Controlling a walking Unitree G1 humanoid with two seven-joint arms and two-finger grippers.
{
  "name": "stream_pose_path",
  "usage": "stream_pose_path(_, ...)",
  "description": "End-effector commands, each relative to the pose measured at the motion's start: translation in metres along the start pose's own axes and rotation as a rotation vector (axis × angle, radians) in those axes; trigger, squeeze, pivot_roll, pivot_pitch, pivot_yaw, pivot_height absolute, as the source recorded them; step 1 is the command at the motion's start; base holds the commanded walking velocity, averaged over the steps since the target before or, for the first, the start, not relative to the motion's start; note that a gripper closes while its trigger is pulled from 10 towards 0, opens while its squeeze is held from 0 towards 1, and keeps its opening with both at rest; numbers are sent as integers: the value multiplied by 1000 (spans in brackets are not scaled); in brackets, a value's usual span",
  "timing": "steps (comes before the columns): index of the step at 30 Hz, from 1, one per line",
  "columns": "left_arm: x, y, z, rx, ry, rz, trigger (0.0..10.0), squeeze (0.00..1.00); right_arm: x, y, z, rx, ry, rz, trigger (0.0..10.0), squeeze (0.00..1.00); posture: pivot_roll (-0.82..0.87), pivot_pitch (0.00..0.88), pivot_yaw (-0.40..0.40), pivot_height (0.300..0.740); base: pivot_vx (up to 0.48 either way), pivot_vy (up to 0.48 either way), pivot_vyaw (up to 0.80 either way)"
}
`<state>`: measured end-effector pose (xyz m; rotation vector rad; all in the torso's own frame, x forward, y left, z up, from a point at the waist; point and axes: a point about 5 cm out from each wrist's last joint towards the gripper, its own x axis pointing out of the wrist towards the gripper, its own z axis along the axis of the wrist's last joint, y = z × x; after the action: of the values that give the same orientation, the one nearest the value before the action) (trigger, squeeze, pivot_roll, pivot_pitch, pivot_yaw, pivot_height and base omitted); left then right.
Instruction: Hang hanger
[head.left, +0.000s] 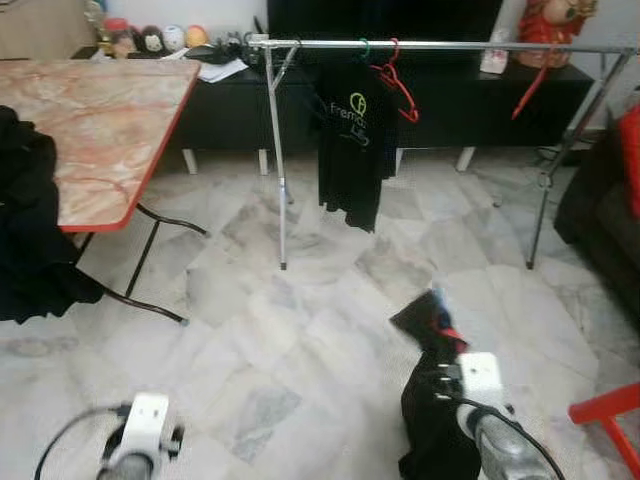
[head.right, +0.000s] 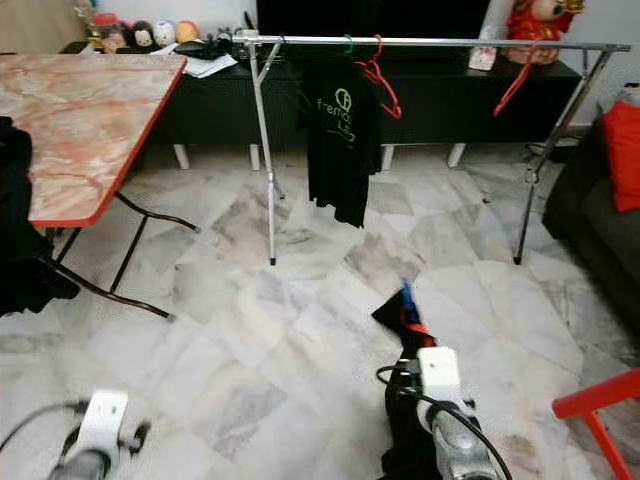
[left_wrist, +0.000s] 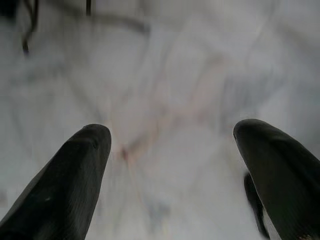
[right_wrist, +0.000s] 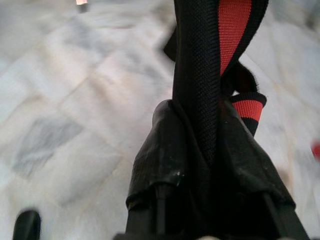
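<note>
Marble floor (head.left: 300, 330): bare stretch between robot and rack, to be crossed before any hanging.
Folding table (head.left: 100, 130): on the robot's left, dark cloth piled over its near edge; likely the source of laundry, though that pile is cut off at the frame edge.
Clothes rack (head.left: 440, 46): silver rail on splayed legs, standing well ahead in front of the dark TV bench; free rail between what already hangs there, so probably the goal.
Black T-shirt (head.left: 352, 150): already hung near the rail's left end, green print facing out; its own hook hard to make out.
Red hangers on rail (head.left: 398, 88): one beside the T-shirt, empty; another further right, thin and partly lost against the bench.
Black garment with red trim (right_wrist: 215, 70): held low on the right, draping down toward the floor; presumably on the hanger to be hung, yet no hanger frame is clearly visible, only a red and blue tip poking out at its top in the head views.
Right gripper (right_wrist: 207, 150): clamped on the garment's fabric, fingers buried in the folds; kept low, apparently for carrying.
Left gripper (left_wrist: 170, 150): fingers spread wide, nothing between them, moving low over blurred floor.
Red chair edge (head.left: 610, 420): cut off at the right.
</note>
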<state>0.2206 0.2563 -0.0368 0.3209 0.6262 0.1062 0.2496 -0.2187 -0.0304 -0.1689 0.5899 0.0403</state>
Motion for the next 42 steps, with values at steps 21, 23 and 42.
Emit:
stream_pose_path(21, -31, -97, 140, 616, -487, -841, 10000, 0, -5, 20, 87, -597, -173, 797, 10000, 0, -12, 0, -88, 740, 0, 0, 0)
stream_pose_path(23, -32, -97, 140, 621, -485, -848, 10000, 0, -5, 20, 87, -605, -169, 807, 10000, 0, -12, 0, -88, 740, 0, 0, 0)
stream_pose_path(42, -45, -84, 135, 762, -336, -887, 10000, 0, -14, 23, 90, -668, -131, 933, 10000, 0, -15, 0, -107, 740, 0, 0, 0)
